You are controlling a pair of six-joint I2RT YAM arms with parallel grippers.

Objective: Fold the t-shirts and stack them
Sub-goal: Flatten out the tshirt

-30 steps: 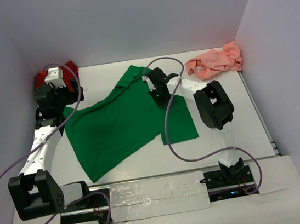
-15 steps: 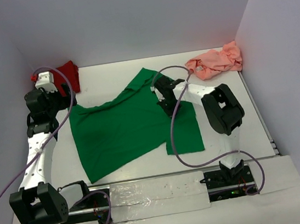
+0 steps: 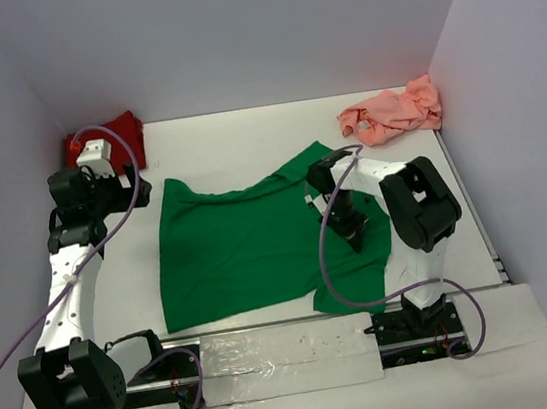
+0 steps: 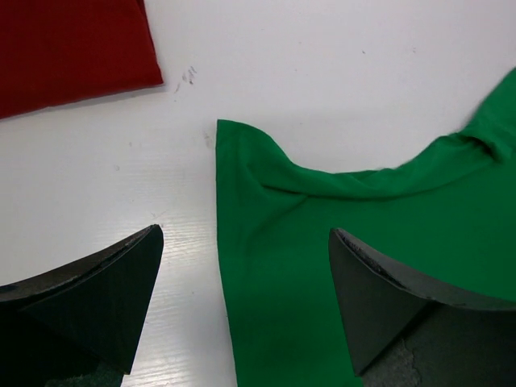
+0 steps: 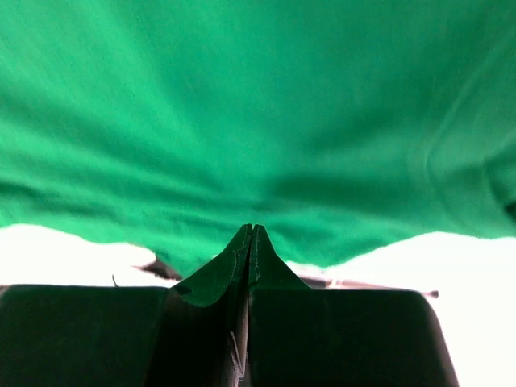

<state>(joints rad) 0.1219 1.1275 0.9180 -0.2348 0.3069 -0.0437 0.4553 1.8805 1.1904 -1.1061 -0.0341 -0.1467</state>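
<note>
The bright green t-shirt (image 3: pixel 239 249) lies spread mid-table, its right side bunched under my right gripper (image 3: pixel 349 225). In the right wrist view that gripper (image 5: pixel 251 227) is shut, with a ridge of the green t-shirt (image 5: pixel 258 121) pinched between its jaws. My left gripper (image 3: pixel 140 190) is open at the shirt's far-left corner. In the left wrist view it (image 4: pixel 244 231) hangs over the edge of the green t-shirt (image 4: pixel 363 266) and holds nothing. The dark red t-shirt (image 3: pixel 123 133) lies at the back left and also shows as a red shirt (image 4: pixel 72 48) in the left wrist view. The salmon pink t-shirt (image 3: pixel 393 113) lies crumpled at the back right.
White walls close in the table (image 3: pixel 245 138) at left, back and right. The arm bases and a taped strip (image 3: pixel 289 359) run along the near edge. Purple cables (image 3: pixel 326 258) loop over the shirt's right side and round the left arm.
My right gripper has dragged the green shirt toward the near right, and the shirt now lies flatter and squarer. The left gripper has shifted slightly and stays open.
</note>
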